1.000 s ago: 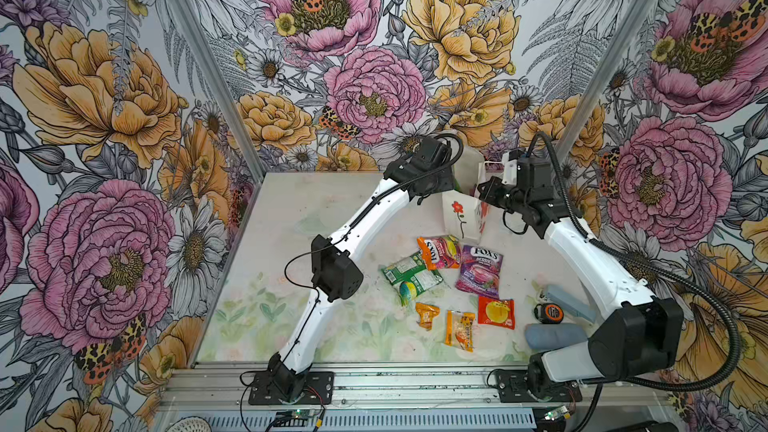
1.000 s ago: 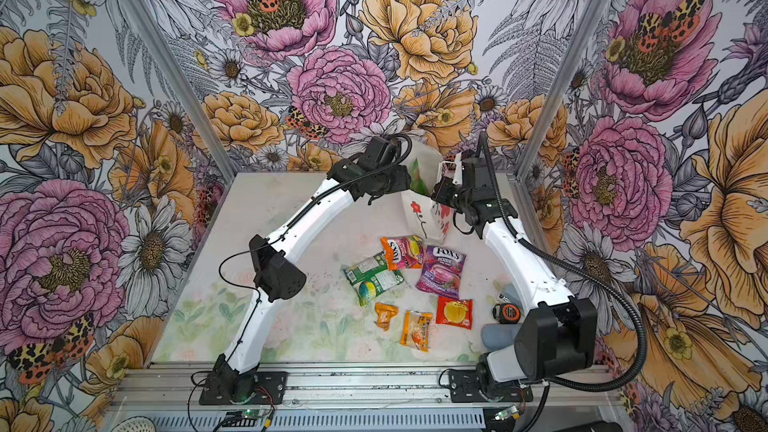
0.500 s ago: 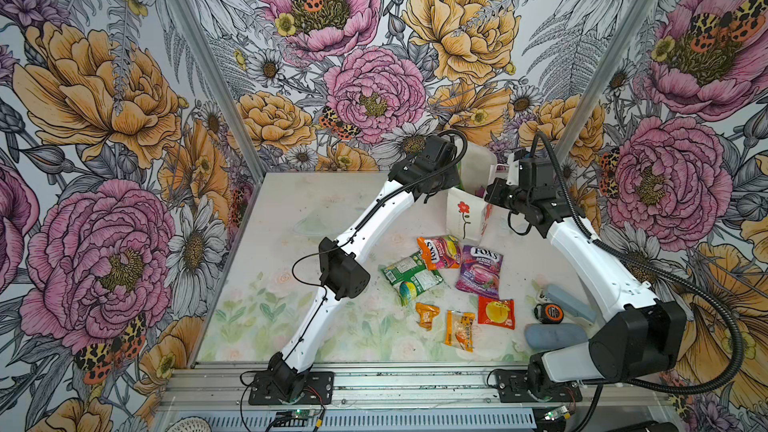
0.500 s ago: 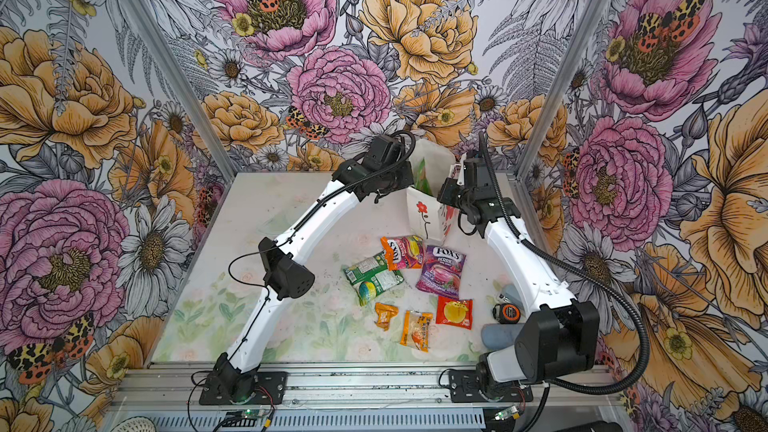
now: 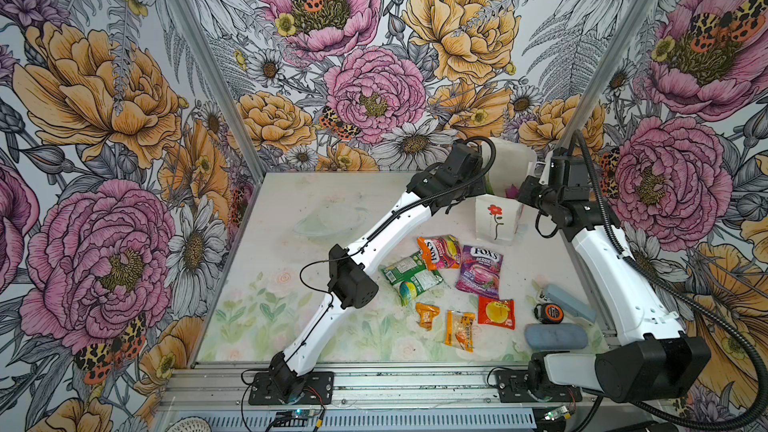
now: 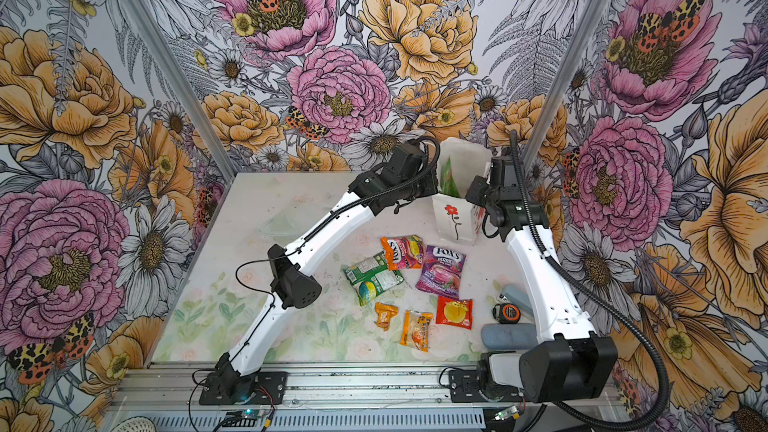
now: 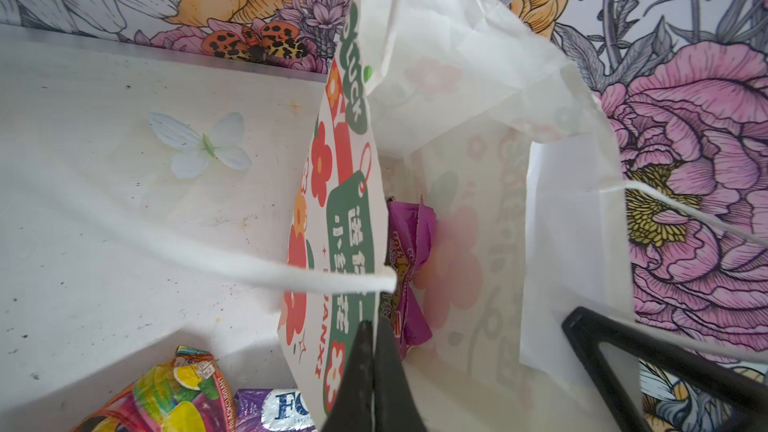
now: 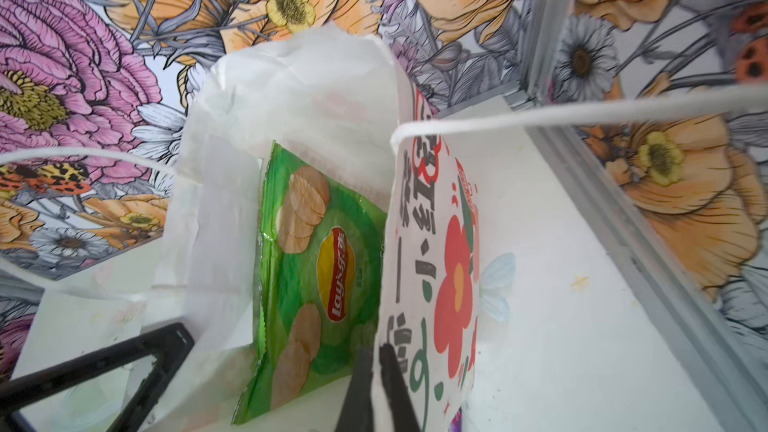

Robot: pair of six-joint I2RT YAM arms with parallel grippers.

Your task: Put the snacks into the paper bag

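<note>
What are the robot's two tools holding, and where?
Both are shut on the paper bag: the left tool pinches one printed side wall near its top edge, the right tool the opposite side wall.

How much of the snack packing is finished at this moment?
Done: a green chips bag and a purple packet sit inside the paper bag. In hand: the left gripper and right gripper pinch its walls. Left: six packets on the table, including the purple Fox's bag.

the right tool (image 8: 375,357) pinches the paper bag (image 8: 299,76) wall, green packet (image 8: 320,268) inside.
</note>
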